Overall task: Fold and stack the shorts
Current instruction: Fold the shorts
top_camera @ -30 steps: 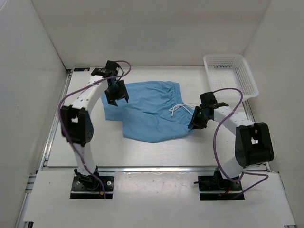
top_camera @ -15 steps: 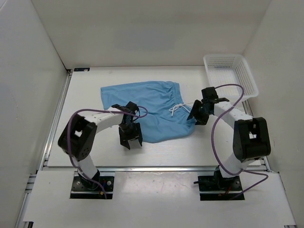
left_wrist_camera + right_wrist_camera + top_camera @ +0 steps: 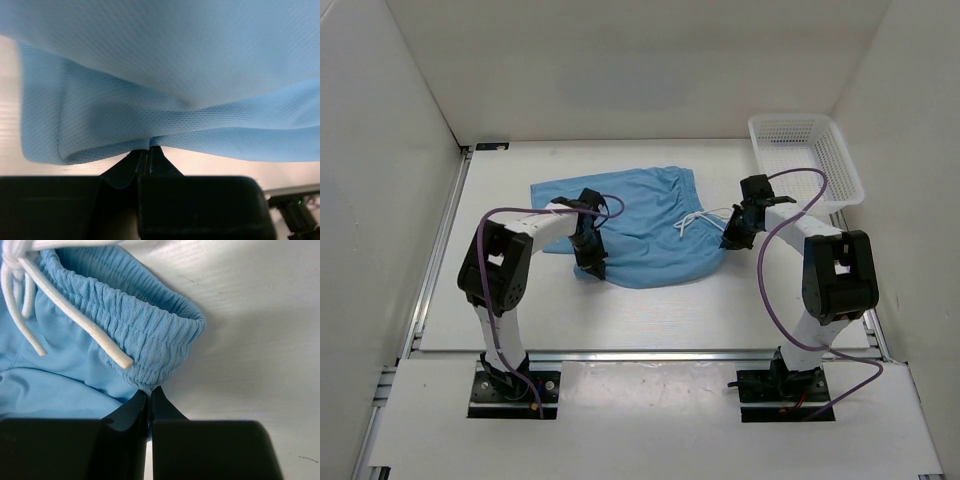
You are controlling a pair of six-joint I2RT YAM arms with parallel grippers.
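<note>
The sky-blue shorts (image 3: 640, 225) lie spread across the middle of the table, waistband to the right with a white drawstring (image 3: 698, 222) trailing off it. My left gripper (image 3: 592, 262) is shut on the near-left hem of the shorts (image 3: 150, 120), the fabric pinched between its fingertips (image 3: 159, 152). My right gripper (image 3: 728, 241) is shut on the gathered waistband (image 3: 150, 340) at its near corner, beside the end of the drawstring (image 3: 120, 360).
A white mesh basket (image 3: 805, 158) stands at the back right corner. White walls close in the table on the left, back and right. Purple cables loop over both arms.
The left gripper travelled from the shorts' far-left corner round to the near-left hem and shut on it. The right gripper moved up to the waistband and shut on it.
</note>
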